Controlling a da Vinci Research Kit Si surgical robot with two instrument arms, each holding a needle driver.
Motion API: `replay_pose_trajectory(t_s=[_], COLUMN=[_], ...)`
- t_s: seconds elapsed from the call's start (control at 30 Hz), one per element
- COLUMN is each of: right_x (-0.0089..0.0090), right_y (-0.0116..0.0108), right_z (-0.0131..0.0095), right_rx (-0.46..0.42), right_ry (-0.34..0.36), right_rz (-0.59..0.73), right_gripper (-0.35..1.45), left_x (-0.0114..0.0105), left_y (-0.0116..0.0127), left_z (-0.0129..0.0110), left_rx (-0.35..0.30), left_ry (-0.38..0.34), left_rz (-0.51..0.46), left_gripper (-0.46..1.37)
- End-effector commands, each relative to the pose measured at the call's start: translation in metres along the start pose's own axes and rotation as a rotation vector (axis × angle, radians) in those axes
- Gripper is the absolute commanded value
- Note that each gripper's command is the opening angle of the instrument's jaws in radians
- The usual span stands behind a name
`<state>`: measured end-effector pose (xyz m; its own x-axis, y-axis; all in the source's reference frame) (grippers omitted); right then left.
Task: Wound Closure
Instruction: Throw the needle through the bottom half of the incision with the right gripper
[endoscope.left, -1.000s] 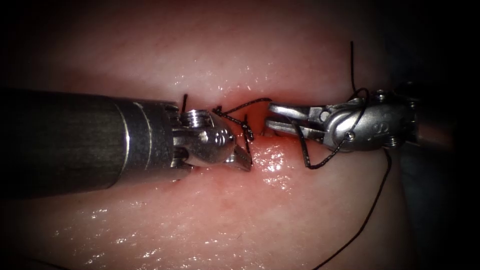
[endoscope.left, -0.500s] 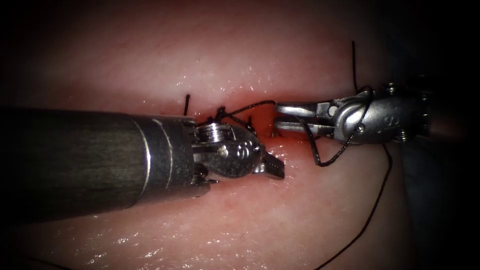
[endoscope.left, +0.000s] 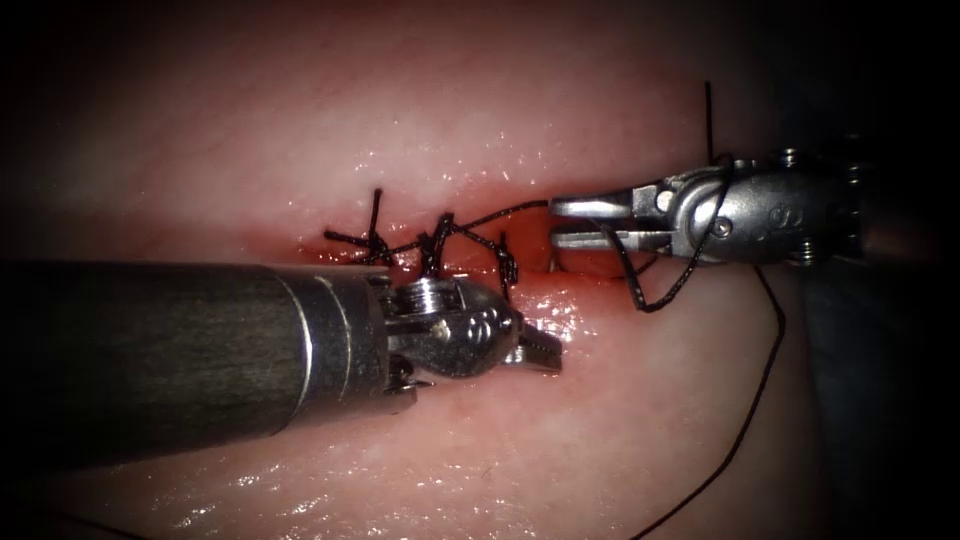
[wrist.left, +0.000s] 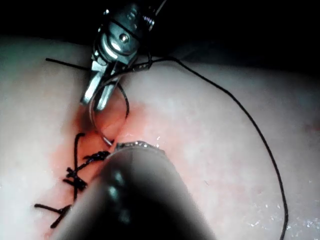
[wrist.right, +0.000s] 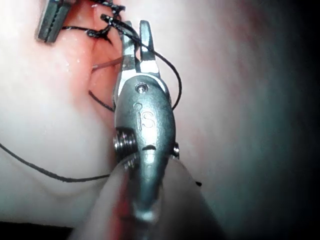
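The needle (wrist.right: 106, 64) is the thing to mind here: a thin, pale, curved sliver of steel lying in the open, red end of the cut (endoscope.left: 585, 268), just beside the tips of the right tool (endoscope.left: 553, 223). I judge it light and stiff but slippery with the wet, best taken across the body of its curve, clear of the point. How deep it sits in the tissue (endoscope.left: 500, 460) is not clear to me. The right tool's two smooth metal jaws stand a little apart and grip nothing that I can see, though a loop of thread (endoscope.left: 640, 292) hangs round them. That thread is black, fine and limp, likely to snag or kink, and its long tail trails off down the right side. The left tool (endoscope.left: 540, 352) lies low on the tissue at the near edge of the cut; whether it has hold of anything I cannot tell. Behind it run knotted stitches (endoscope.left: 440, 238) with short stiff cut ends (endoscope.left: 375, 205). The tissue looks soft, pale and glistening, with red fluid (endoscope.left: 545, 298) pooled along the cut, so it should give and tear easily.
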<state>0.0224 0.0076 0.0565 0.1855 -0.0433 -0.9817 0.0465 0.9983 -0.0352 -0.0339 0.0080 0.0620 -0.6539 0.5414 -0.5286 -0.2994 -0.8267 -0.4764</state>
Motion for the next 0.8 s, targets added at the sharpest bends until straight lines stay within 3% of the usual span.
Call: replay_pose_trajectory(t_s=[0.03,0.8], right_x=[0.0001,-0.0001], right_y=[-0.0002,0.0011], right_z=[0.0000,0.0000], right_rx=[0.001,0.013], right_ry=[-0.002,-0.040], right_rz=[0.033,0.297], right_gripper=[-0.35,-0.35], left_x=[-0.0003,-0.0022], left_y=[0.0002,0.0009], left_z=[-0.0001,0.0005], left_rx=[0.000,-0.005], left_ry=[-0.001,-0.001], left_rz=[-0.003,-0.010], left_gripper=[-0.16,-0.16])
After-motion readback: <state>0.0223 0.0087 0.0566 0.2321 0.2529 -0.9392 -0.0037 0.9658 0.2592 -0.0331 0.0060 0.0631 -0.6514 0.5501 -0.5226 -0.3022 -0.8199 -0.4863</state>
